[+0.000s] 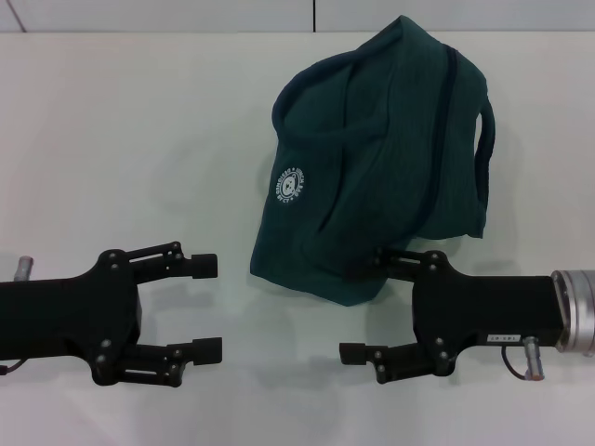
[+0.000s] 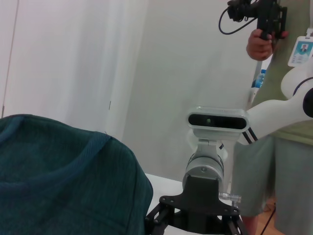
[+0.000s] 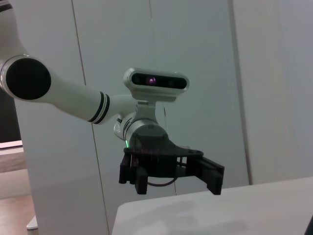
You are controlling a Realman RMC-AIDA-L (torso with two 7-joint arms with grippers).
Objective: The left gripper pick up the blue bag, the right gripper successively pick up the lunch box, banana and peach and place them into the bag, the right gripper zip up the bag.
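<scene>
blue bag (image 1: 372, 158) zipped | left gripper (image 1: 206, 308) agape | right gripper (image 1: 372, 302) likely open; person (image 2: 283, 122) in left wrist view only

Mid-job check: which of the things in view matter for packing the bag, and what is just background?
Belongs to the job:
- blue bag, lying closed on the table
- left gripper, open, clear of the bag
- right gripper, open, at the bag's near edge

Just there:
- white table
- person standing behind

Lunch box, banana and peach: not in view.

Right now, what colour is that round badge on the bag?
White, on the dark teal-green blue bag; the round logo shows best in the head view.
</scene>
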